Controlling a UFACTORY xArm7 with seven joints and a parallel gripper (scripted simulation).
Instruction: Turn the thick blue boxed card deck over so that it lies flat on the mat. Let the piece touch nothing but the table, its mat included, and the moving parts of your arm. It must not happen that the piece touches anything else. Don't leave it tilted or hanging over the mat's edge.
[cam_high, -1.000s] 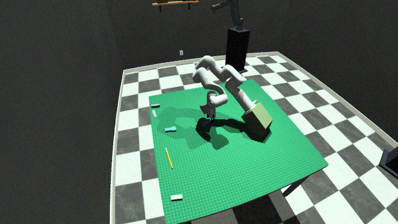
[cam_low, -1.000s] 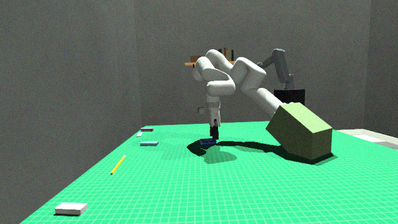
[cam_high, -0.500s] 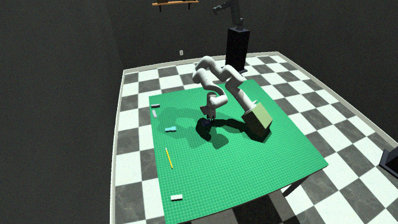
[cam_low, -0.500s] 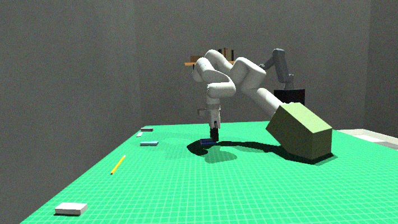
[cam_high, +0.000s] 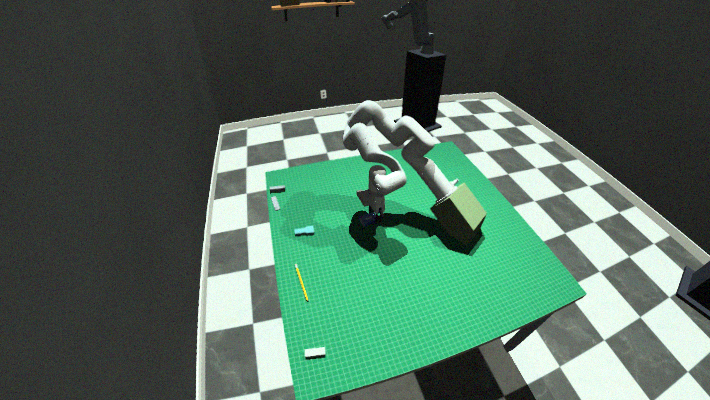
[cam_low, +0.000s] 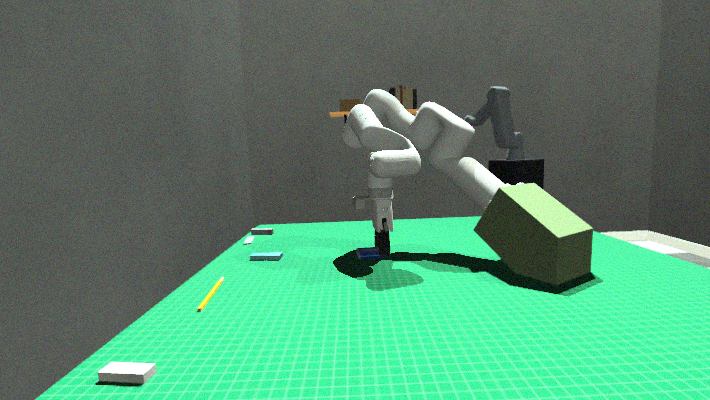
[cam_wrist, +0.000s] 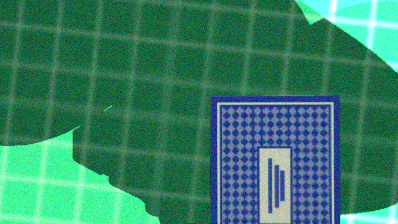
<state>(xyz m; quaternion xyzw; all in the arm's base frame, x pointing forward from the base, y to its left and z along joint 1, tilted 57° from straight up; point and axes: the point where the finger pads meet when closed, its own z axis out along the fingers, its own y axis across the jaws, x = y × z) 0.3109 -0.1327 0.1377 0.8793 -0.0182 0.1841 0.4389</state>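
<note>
The blue boxed card deck (cam_high: 367, 219) (cam_low: 370, 253) (cam_wrist: 275, 160) lies flat on the green mat (cam_high: 400, 310) (cam_low: 400, 340) (cam_wrist: 30, 165), near its middle, in the arm's shadow. Its patterned face points up in the wrist view. My gripper (cam_high: 376, 212) (cam_low: 382, 243) points straight down, low over the mat at the deck's right end as the exterior view shows it. It is open and holds nothing. Its fingertips do not show in the wrist view.
An olive box (cam_high: 460, 212) (cam_low: 535, 235) sits tilted at the arm's base, right of the deck. On the mat's left side lie a light blue block (cam_high: 304, 230) (cam_low: 266, 256), a yellow pencil (cam_high: 301, 282) (cam_low: 210, 294), a white block (cam_high: 315, 352) (cam_low: 126, 372) and two grey pieces (cam_high: 277, 189) (cam_low: 262, 231).
</note>
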